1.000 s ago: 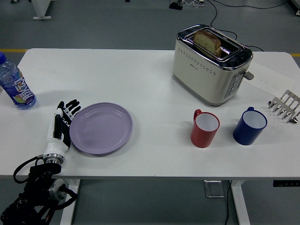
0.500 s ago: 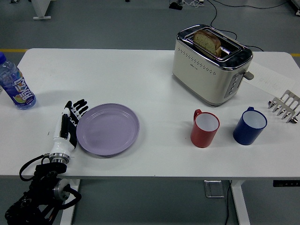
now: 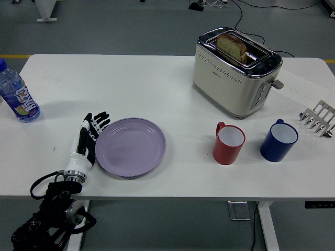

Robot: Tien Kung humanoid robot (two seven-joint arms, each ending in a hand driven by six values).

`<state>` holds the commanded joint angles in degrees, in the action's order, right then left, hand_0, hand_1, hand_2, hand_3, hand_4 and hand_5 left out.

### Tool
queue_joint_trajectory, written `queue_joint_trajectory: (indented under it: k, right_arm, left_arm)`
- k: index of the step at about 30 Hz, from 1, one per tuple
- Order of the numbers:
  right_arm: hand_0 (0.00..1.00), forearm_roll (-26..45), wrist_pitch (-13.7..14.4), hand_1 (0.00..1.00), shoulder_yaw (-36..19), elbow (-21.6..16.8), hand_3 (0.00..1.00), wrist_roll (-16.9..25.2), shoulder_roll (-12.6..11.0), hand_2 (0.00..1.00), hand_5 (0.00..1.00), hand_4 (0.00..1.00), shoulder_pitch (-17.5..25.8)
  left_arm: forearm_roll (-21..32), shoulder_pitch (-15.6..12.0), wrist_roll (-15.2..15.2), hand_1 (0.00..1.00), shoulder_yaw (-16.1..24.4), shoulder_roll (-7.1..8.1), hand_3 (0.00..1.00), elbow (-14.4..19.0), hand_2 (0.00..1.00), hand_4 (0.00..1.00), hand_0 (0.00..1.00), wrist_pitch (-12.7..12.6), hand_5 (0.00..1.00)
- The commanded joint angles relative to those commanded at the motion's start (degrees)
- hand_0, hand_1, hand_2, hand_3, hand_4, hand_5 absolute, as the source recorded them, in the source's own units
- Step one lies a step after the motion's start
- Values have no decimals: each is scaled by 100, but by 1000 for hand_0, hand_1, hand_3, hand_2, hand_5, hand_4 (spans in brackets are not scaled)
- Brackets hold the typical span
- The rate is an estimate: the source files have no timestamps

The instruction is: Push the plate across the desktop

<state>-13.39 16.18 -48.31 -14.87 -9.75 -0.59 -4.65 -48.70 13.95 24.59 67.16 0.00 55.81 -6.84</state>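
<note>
A lilac plate (image 3: 131, 147) lies flat on the white table (image 3: 157, 89), left of centre near the front edge. My left hand (image 3: 89, 137) rests edge-on against the plate's left rim, fingers slightly bent and apart, holding nothing. Its black and white palm touches the rim. The left arm comes up from the lower left corner. My right arm is out of view.
A red mug (image 3: 229, 143) and a blue mug (image 3: 279, 140) stand right of the plate. A silver toaster (image 3: 235, 72) with a bread slice sits at the back. A water bottle (image 3: 18, 94) stands far left, a metal rack (image 3: 318, 118) at the right edge.
My left hand has moved right along the table, sliding the plate right with it, nearer the red mug. Nothing else moved.
</note>
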Motion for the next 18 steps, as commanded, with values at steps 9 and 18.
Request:
queue_joint_trajectory:
  k: [9,18]
  right_arm:
    - [593,-23,10,528,-14,-6,608,-16,0,618,533,365,-2]
    - [593,-70,6,528,-36,-10,608,-24,-7,618,534,365,42]
  left_arm:
    - [127,30,20,798,-280,0,671,14,772,528,785,-8,998]
    - [226,3,17,798,-557,0,671,69,773,528,785,17,998]
